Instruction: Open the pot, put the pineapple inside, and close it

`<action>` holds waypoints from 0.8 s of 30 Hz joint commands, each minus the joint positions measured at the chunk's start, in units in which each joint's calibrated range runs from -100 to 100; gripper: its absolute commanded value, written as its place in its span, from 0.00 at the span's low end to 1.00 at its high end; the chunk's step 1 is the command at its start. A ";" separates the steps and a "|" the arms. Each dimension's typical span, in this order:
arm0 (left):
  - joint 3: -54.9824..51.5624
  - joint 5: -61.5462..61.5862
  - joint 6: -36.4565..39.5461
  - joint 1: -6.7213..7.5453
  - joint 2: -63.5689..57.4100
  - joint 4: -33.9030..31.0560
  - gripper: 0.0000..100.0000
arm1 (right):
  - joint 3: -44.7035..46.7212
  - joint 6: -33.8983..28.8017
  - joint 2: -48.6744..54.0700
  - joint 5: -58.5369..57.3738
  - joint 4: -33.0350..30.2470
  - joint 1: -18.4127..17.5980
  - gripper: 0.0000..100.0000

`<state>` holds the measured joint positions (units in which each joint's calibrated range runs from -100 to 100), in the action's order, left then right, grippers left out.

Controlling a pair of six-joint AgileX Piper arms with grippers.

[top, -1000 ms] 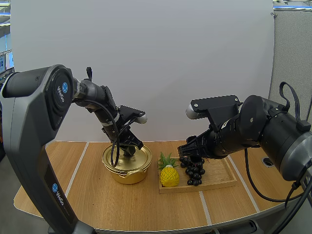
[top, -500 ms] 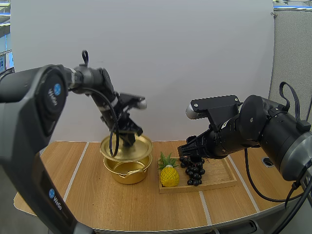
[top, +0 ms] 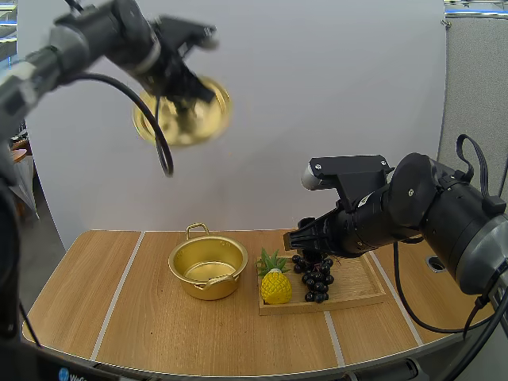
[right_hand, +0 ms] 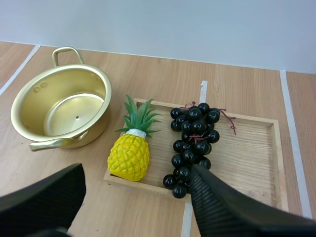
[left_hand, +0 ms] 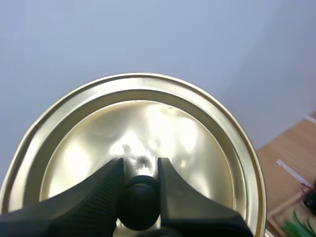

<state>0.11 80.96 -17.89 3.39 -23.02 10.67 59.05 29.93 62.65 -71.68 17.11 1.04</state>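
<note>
gold lid (top: 184,115), pinched in left gripper (left_hand: 139,167), hangs well above open pot (top: 208,287).

The lid (top: 190,123) is hanging high at the upper left of the frame, so the pot (top: 186,284) mouth is standing open with clear air over it. The right gripper (top: 308,238), fingers spread, is hovering above the wooden tray (top: 361,290). There the grapes (top: 316,278) are crowding just beside the pineapple (top: 275,287), while its pot-side flank is lying free.
</note>
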 commanded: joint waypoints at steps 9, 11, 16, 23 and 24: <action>14.91 -10.51 6.23 -0.02 -8.64 -3.20 0.00 | -0.78 0.27 0.17 -0.48 11.86 0.19 1.00; 14.91 -13.22 6.23 -0.02 -9.47 -3.20 0.00 | -1.32 0.27 0.04 -2.84 12.46 0.19 1.00; 14.91 -16.82 6.23 -0.02 -11.24 -3.20 0.00 | -6.14 0.29 -2.17 -9.17 13.75 0.19 1.00; 14.91 -18.04 6.23 -0.02 -11.91 -3.20 0.00 | -12.49 -0.16 -10.80 -10.18 14.35 0.19 1.00; 14.91 -18.04 6.23 -0.02 -11.91 -3.20 0.00 | -13.04 -0.72 -12.67 -10.18 14.35 0.19 1.00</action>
<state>14.52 65.67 -12.09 3.39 -34.21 7.40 48.78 29.93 55.69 -81.22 30.86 1.04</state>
